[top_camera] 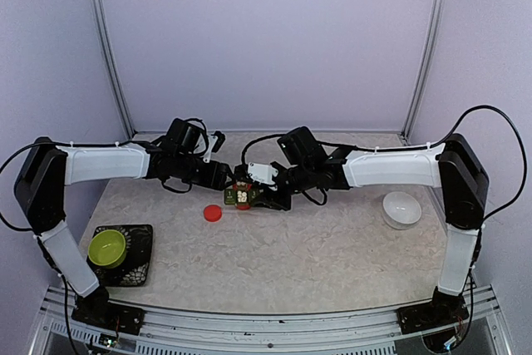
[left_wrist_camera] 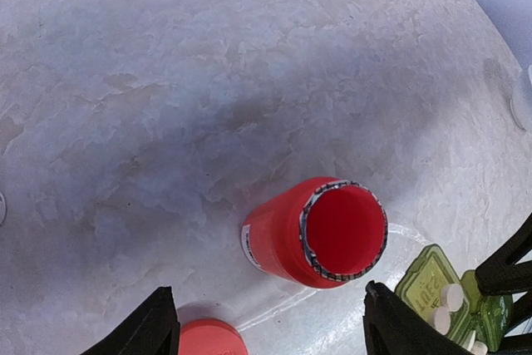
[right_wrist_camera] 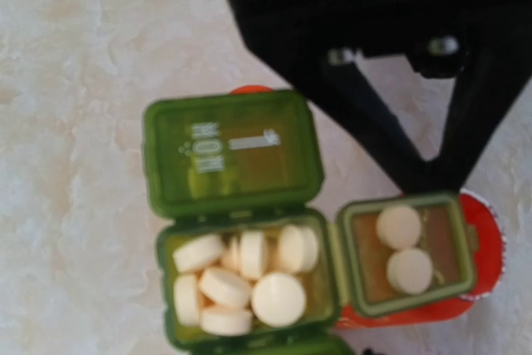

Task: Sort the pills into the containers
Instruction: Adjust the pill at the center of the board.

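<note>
Lab test booth: plain lilac walls [top_camera: 266, 39], metal frame posts [top_camera: 108, 47], stone-look tabletop [top_camera: 291, 247].

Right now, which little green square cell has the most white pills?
The green plastic cell beside the flipped-open lid: heaped with round whitish pills, while its neighbour holds just two.

Looks down from high behind over the whole table [top_camera: 332, 247]. Slants in close on the red bottle [left_wrist_camera: 283, 239] (left wrist). Hangs tilted above the pill box [right_wrist_camera: 233, 147] (right wrist), caught in all three views.
</note>
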### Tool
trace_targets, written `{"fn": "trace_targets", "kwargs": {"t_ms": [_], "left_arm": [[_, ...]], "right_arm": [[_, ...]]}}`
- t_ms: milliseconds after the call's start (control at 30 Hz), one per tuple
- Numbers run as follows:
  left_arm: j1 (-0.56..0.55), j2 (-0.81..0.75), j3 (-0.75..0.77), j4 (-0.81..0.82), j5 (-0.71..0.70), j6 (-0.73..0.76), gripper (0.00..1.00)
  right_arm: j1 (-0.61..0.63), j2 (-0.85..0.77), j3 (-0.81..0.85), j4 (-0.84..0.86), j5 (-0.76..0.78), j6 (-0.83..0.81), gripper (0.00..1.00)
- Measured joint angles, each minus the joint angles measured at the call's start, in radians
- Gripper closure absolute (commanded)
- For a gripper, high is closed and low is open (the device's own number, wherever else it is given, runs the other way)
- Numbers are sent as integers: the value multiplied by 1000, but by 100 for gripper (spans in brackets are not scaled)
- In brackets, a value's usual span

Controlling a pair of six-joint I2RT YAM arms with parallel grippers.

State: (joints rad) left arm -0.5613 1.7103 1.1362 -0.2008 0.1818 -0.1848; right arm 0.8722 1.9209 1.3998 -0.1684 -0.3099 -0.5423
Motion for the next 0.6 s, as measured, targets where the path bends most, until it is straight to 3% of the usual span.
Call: {"fn": "trace_targets", "kwargs": {"t_ms": [367,600], "left_arm": [[19,-13,2,23,-18,-12,24],[13,-111,-43,33,-21,-27,21]], "right_arm": [[-11,32,52,-23,3,-15,86],[-11,3,-18,-23,2,-6,85]]}}
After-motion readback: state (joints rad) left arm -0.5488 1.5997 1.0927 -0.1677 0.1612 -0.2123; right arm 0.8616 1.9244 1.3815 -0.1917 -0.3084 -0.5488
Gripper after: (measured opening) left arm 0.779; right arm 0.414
